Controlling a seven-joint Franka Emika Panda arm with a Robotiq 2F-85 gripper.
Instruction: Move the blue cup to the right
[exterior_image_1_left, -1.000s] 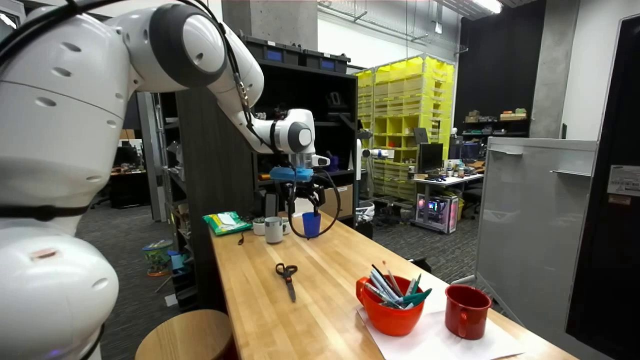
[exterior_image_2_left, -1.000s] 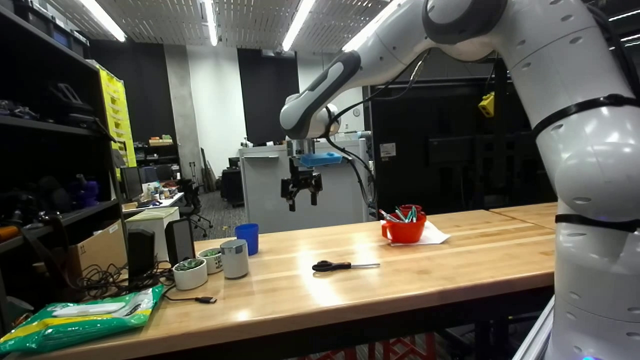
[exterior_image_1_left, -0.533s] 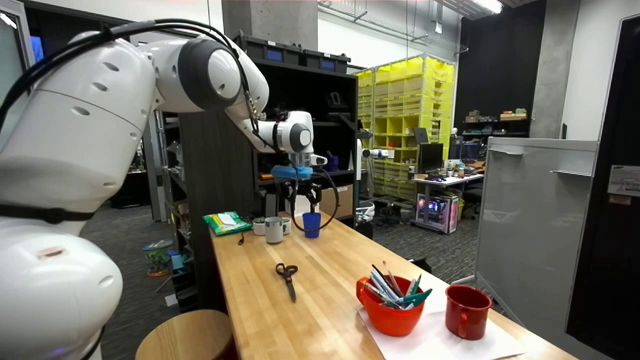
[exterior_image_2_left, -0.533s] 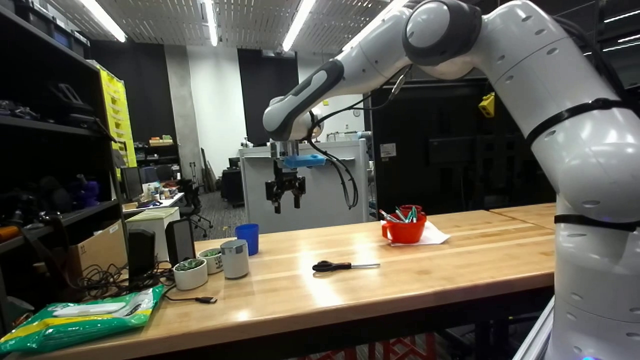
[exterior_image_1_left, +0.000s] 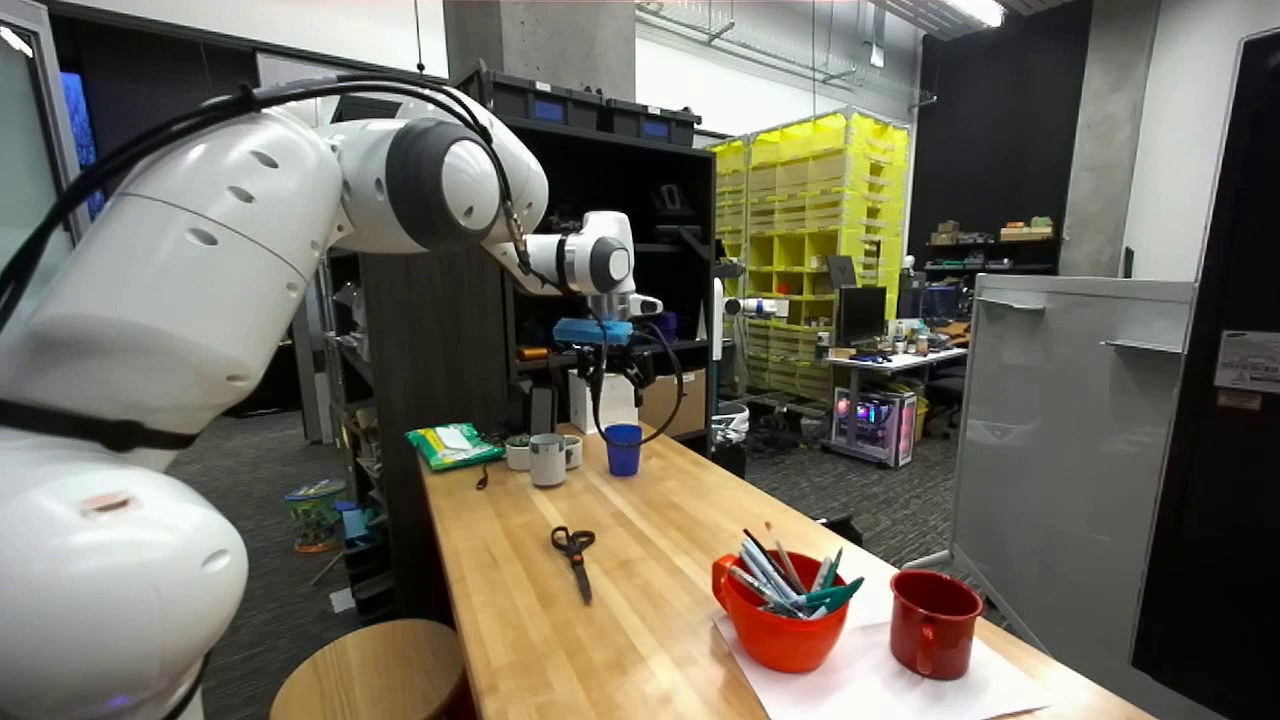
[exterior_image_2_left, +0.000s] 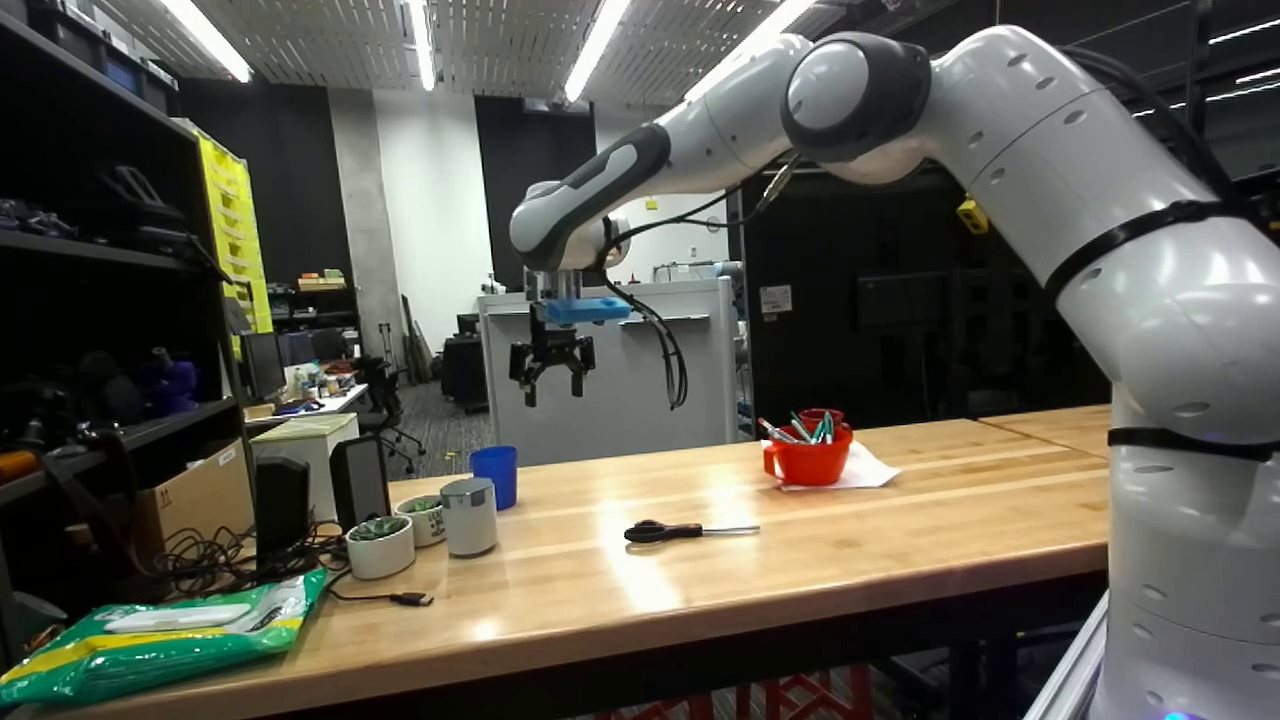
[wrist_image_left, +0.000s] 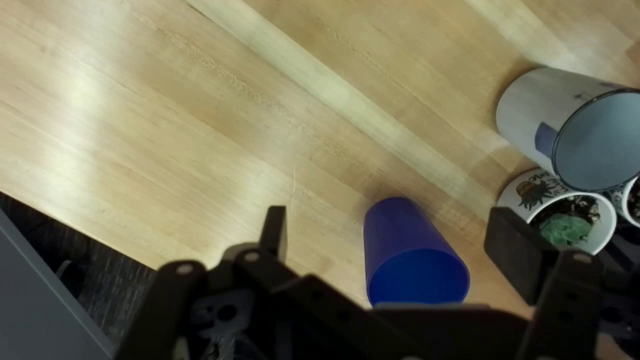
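Observation:
The blue cup (exterior_image_1_left: 623, 455) stands upright on the wooden table in both exterior views; it also shows here (exterior_image_2_left: 503, 482), beside a grey-white mug. In the wrist view the blue cup (wrist_image_left: 397, 227) lies between the two spread fingers, its open mouth facing the camera, its near rim partly hidden by the gripper body. My gripper (wrist_image_left: 388, 220) is open and empty, with a gap on each side of the cup. In an exterior view the gripper (exterior_image_2_left: 553, 393) hangs pointing down, above the cup's rim and a little to its right, not touching it.
The grey-white mug (exterior_image_2_left: 469, 518) and small white succulent pots (exterior_image_2_left: 381, 547) stand close to the cup. Black scissors (exterior_image_2_left: 690, 532) lie mid-table. A red bowl with pens (exterior_image_1_left: 785, 620) and a dark red cup (exterior_image_1_left: 935, 625) stand on white paper. A green packet (exterior_image_1_left: 455, 446) lies at the table's end.
In an exterior view the gripper has moved left and slightly up, coming closer over the blue cup. The arm has stretched out further. The cup has not moved.

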